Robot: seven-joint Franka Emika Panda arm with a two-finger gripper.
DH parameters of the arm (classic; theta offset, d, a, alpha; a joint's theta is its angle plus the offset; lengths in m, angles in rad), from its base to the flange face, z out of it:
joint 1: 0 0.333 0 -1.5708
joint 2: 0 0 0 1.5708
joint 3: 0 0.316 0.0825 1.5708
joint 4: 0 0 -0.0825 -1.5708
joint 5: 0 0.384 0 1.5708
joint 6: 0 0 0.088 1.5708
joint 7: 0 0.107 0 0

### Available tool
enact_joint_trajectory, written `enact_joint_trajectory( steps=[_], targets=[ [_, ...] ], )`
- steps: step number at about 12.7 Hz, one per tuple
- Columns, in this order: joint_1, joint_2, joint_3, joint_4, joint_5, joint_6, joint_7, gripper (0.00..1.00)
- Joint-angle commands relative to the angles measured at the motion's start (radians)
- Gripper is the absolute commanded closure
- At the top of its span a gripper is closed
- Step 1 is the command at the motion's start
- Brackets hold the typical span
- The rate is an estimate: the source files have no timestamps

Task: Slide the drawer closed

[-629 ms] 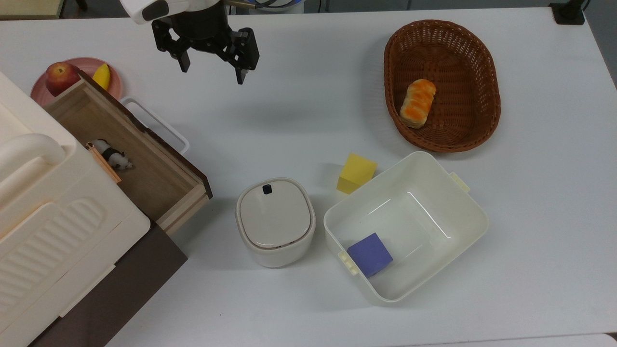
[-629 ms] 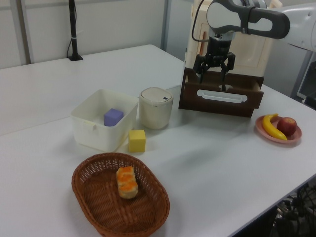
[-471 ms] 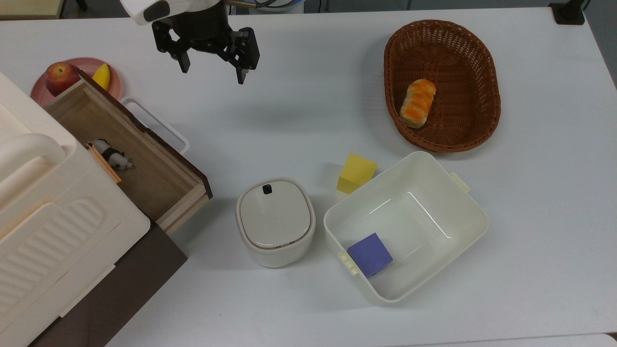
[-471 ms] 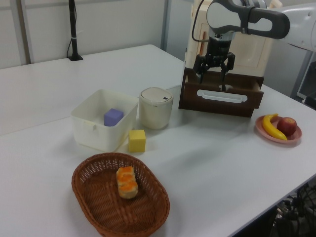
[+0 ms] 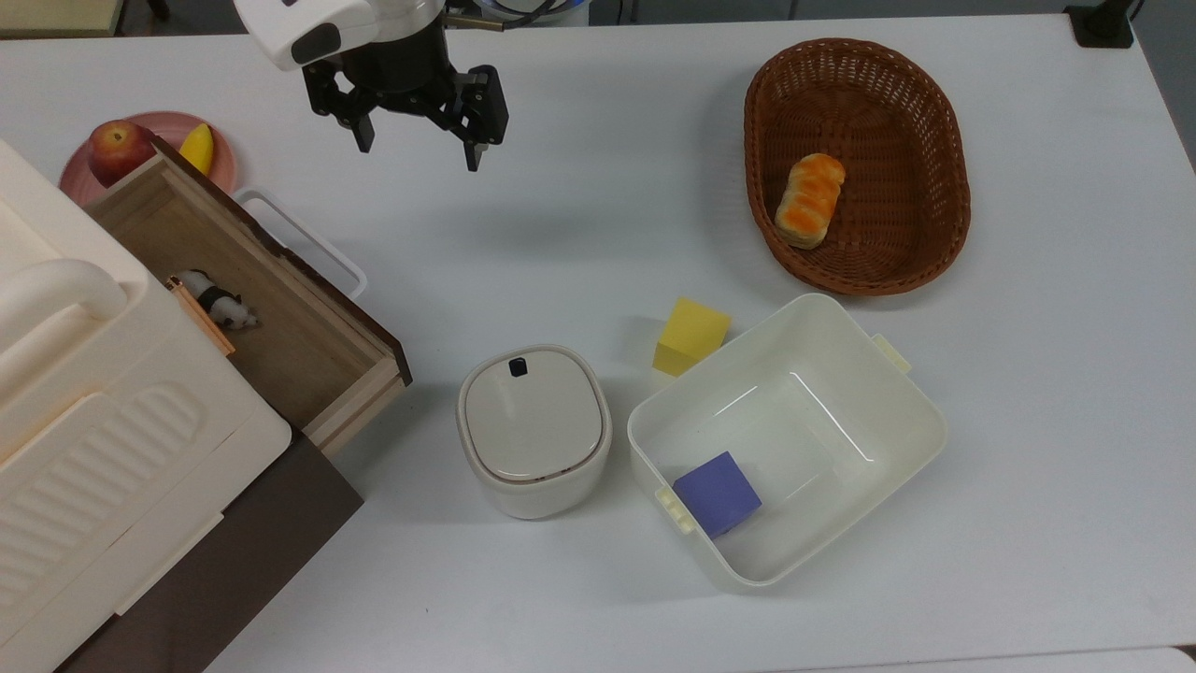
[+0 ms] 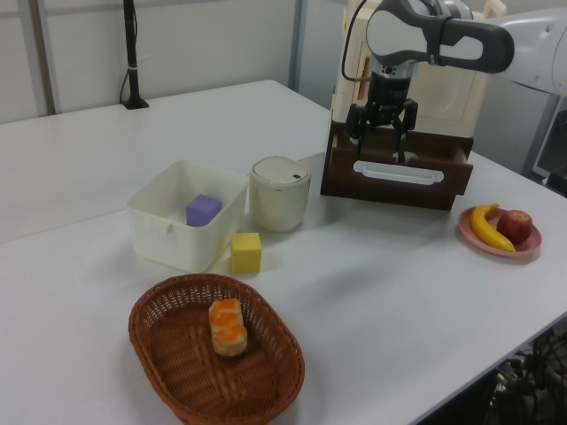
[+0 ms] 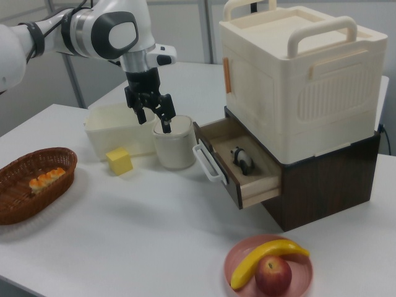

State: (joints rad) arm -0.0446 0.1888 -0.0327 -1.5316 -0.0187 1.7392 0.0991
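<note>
Top view: gripper (image 5: 416, 157), jaws spread and empty, has barely moved; drawer (image 5: 248, 290) remains pulled out, handle (image 5: 301, 241) untouched, closing not begun.

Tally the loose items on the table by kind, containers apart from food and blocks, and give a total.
Containers: 4 — wicker basket, white bin, lidded pot, pink plate
Food: 3 — bread, apple, banana
Blocks: 2 — yellow block, purple block
Total: 9
</note>
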Motion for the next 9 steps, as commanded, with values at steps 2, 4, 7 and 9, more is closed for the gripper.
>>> enact_joint_trajectory(
  steps=[2, 4, 7, 9],
  targets=[
    [0.003, 0.0, -0.009, -0.01, 0.025, -0.006, -0.053, 0.23],
    [0.003, 0.0, -0.009, -0.015, 0.034, -0.009, -0.041, 0.5],
    [0.008, 0.024, -0.01, -0.028, 0.034, -0.006, 0.089, 0.86],
    [0.006, 0.044, -0.012, -0.03, 0.031, 0.031, 0.181, 0.91]
  ],
)
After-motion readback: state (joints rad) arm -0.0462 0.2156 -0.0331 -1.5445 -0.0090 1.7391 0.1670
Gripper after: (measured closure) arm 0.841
